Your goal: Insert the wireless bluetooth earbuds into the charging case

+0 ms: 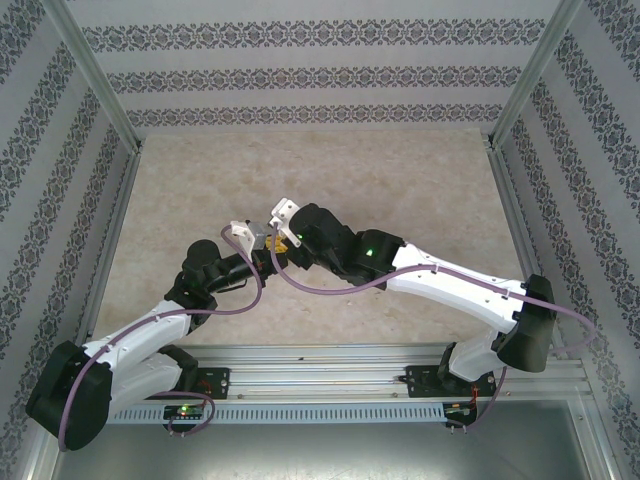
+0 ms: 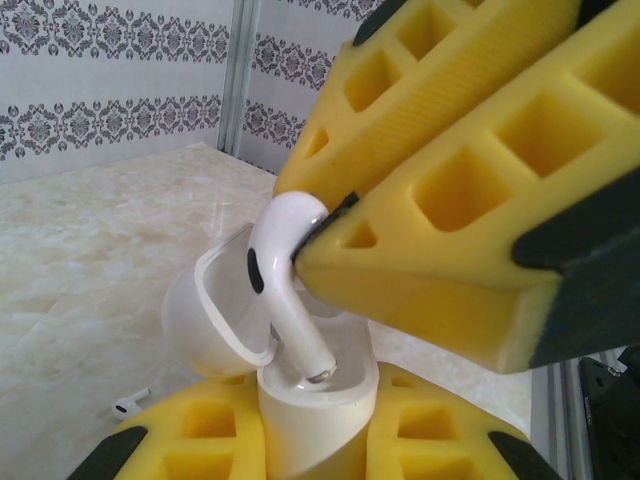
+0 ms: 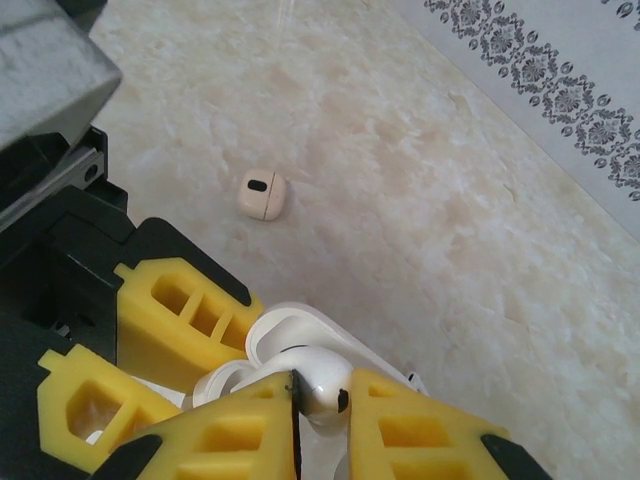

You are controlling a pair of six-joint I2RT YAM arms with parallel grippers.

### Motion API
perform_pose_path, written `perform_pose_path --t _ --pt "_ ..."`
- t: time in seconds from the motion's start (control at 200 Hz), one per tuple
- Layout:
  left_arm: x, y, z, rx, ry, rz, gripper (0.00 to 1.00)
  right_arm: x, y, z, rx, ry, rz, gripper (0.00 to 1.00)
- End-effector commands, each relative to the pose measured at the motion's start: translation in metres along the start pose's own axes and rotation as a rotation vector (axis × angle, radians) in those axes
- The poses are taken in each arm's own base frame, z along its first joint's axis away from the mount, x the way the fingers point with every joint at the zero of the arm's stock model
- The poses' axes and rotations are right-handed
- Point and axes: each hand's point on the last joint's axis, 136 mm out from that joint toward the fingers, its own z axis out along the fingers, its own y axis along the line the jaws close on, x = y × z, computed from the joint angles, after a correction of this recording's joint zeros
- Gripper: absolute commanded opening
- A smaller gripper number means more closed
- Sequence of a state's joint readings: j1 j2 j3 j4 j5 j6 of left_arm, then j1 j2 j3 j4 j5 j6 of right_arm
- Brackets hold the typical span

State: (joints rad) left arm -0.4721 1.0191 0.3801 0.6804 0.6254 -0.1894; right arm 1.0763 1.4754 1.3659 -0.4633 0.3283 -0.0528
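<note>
While the left gripper (image 2: 320, 445) is clenching the glossy white rounded plastic charging case (image 2: 318, 405) upright with its hinged lid (image 2: 205, 310) tilting open, the right gripper (image 2: 318, 222) is pinching the bulbous head of one white plastic wireless earbud (image 2: 285, 270) above it. That earbud's stem is pointing nearly straight down, its metal tip sitting at the case's socket mouth, so the coming move is looking like a short push along that axis. A second white earbud (image 2: 130, 405) is lying on the pale marbled counter (image 2: 90, 280).
</note>
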Motion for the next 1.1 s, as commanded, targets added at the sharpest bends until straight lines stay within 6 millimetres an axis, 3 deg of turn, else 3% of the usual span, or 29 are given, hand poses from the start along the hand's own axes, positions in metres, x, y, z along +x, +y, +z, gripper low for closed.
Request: perform_pose_path --t 0.0,0.575,1.094 --pt "-0.021 -0.011 0.001 0.040 -0.057 0.029 0.00 0.007 0.002 0.007 0.023 0.009 -0.020 0.19" --pt "-0.023 -0.009 0.000 0.022 -0.068 0.029 0.00 0.019 0.030 0.003 -0.069 0.003 -0.021 0.23" --pt "-0.022 -0.006 0.000 0.010 -0.064 0.030 0.00 0.022 0.043 -0.005 -0.129 -0.017 -0.027 0.30"
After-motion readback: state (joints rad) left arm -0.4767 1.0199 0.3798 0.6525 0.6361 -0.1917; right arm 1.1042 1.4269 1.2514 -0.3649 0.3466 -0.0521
